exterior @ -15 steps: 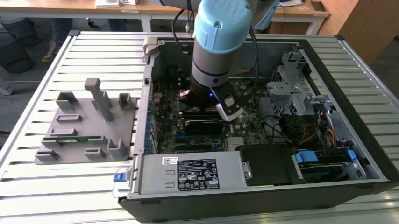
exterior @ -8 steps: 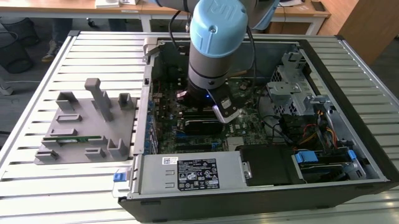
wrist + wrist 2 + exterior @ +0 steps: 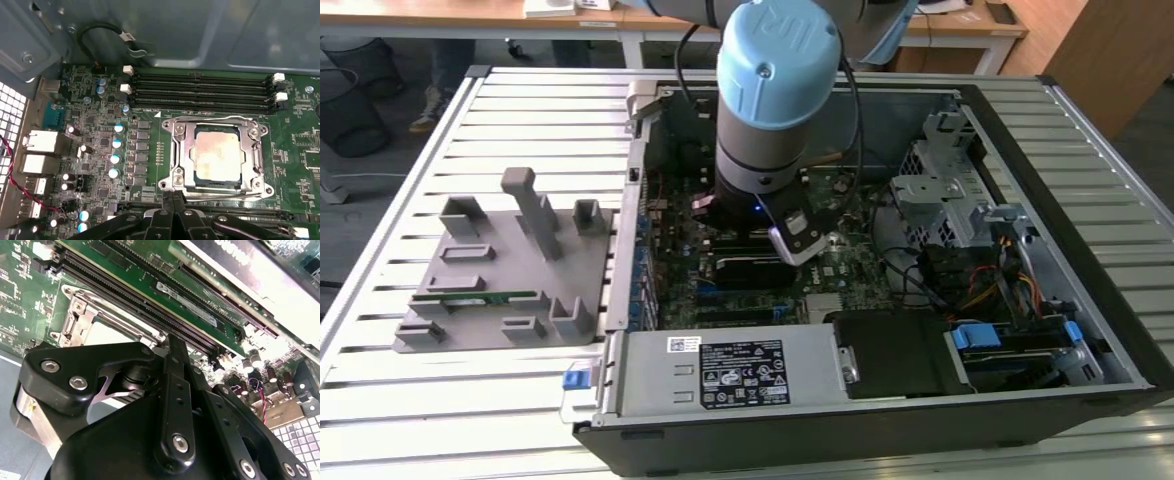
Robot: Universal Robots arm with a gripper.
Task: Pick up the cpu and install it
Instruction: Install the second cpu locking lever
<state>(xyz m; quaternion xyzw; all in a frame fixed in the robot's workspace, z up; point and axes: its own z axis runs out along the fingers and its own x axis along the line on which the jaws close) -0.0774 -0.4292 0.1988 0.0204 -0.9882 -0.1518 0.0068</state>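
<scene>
The cpu (image 3: 217, 156), a flat silvery-grey square, lies inside the metal-framed socket (image 3: 178, 150) on the green motherboard, with the frame around it. In the second wrist view its pale top (image 3: 109, 333) shows past the socket frame (image 3: 79, 316). My gripper (image 3: 172, 199) is shut with nothing between its black fingers (image 3: 174, 356). Its tip hangs just off the socket's edge, right beside a bank of memory slots (image 3: 200, 90). In the exterior view the arm (image 3: 767, 120) reaches straight down into the open computer case (image 3: 720, 375).
A grey fixture (image 3: 494, 320) on the slatted table at the exterior view's left carries a thin green memory stick (image 3: 474, 297). Drive cages and cables (image 3: 961, 220) crowd the case at the exterior view's right. Capacitors (image 3: 115, 150) and rear ports (image 3: 40, 150) stand beside the socket.
</scene>
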